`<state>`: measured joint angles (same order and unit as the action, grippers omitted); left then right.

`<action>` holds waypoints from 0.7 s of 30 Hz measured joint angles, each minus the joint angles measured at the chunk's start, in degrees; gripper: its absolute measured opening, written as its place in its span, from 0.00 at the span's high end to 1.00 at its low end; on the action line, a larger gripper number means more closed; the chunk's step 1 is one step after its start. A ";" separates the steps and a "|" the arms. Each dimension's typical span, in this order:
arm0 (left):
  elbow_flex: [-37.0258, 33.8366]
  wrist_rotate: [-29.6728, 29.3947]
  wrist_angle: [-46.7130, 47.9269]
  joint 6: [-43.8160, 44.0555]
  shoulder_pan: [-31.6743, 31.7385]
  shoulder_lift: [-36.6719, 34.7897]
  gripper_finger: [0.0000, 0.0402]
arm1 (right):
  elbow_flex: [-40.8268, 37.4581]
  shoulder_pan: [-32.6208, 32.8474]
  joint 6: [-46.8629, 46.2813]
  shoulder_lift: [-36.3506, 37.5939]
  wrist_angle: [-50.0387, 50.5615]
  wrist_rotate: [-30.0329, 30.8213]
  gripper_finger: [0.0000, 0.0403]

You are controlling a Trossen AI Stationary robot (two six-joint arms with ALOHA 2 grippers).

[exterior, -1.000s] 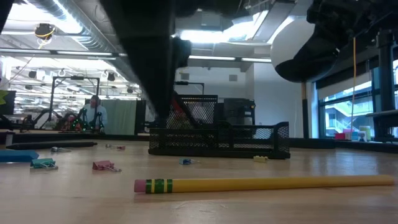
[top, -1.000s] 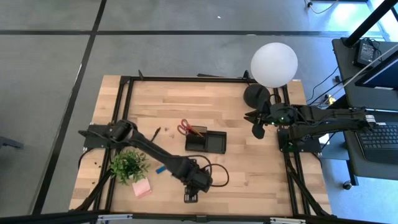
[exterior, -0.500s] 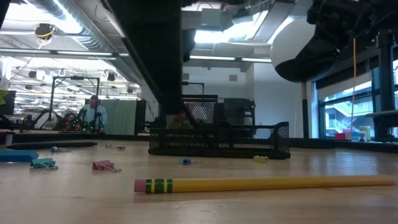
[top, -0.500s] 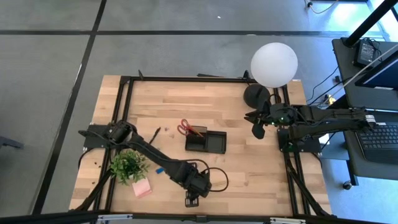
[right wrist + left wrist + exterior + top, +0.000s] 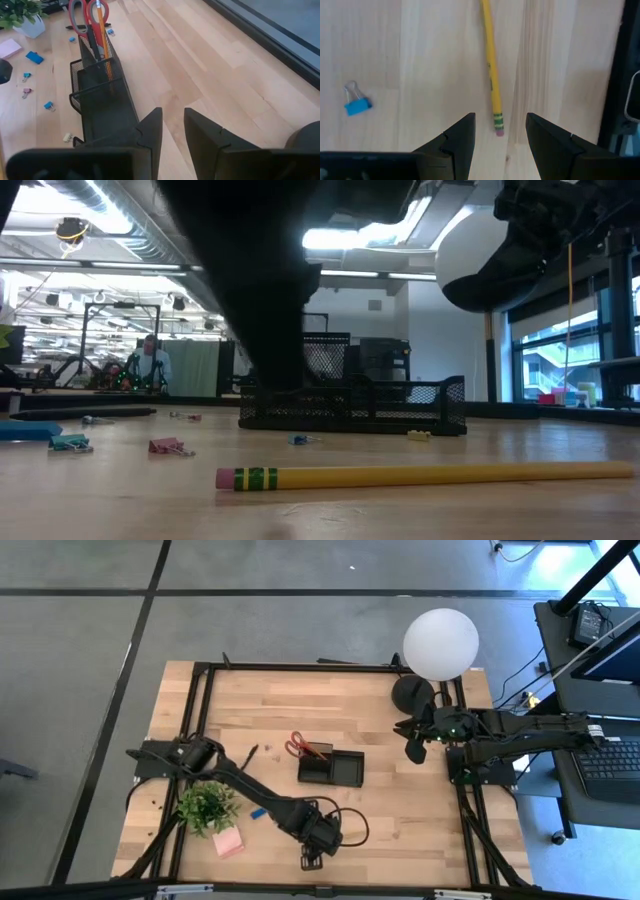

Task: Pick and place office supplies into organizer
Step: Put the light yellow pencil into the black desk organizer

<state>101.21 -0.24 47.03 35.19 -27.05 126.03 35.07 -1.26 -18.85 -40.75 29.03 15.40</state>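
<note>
I work over a pale wooden surface [image 5: 400, 800], and I place everything by the black wire-mesh organizer [image 5: 331, 769] standing near its middle.

My left end effector [image 5: 312, 858] hangs low over the near edge of the surface, well in front of the organizer. Its two dark fingers [image 5: 460, 137] are partly open and empty, straddling the pink eraser end of a long yellow wooden pencil [image 5: 491, 70] that lies flat on the wood. The pencil's shaft runs away from the fingers, touching neither. In the low view the same pencil [image 5: 430, 474] lies across the foreground, in front of the organizer [image 5: 352, 402].

A small blue binder clip [image 5: 356, 103] lies on the wood off to one side of the pencil, well apart from it.

My right end effector [image 5: 414, 743] waits beside the organizer, on the side towards the round black lamp base [image 5: 413, 692] with its white globe [image 5: 440, 644]. Its fingers [image 5: 150, 131] stand narrowly apart with nothing between them.

Red-handled scissors [image 5: 82, 15] and an orange pencil [image 5: 102, 31] stand upright in the organizer's tall compartment. A leafy green potted plant [image 5: 207, 806] and a pink sticky-note pad [image 5: 228, 842] sit well apart from the organizer, near the left arm.
</note>
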 joint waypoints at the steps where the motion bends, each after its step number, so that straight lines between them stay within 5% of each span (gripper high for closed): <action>1: 0.00 0.02 -0.14 0.04 0.01 0.17 0.58 | 0.00 -0.01 0.00 0.00 -0.01 0.00 0.79; 21: 0.13 2.05 -0.23 5.27 -2.37 3.99 0.58 | 0.00 -0.02 -0.44 0.00 2.79 0.00 0.79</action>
<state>101.33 1.82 46.80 40.46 -29.41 130.02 35.07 -1.28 -19.30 -40.75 31.82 15.40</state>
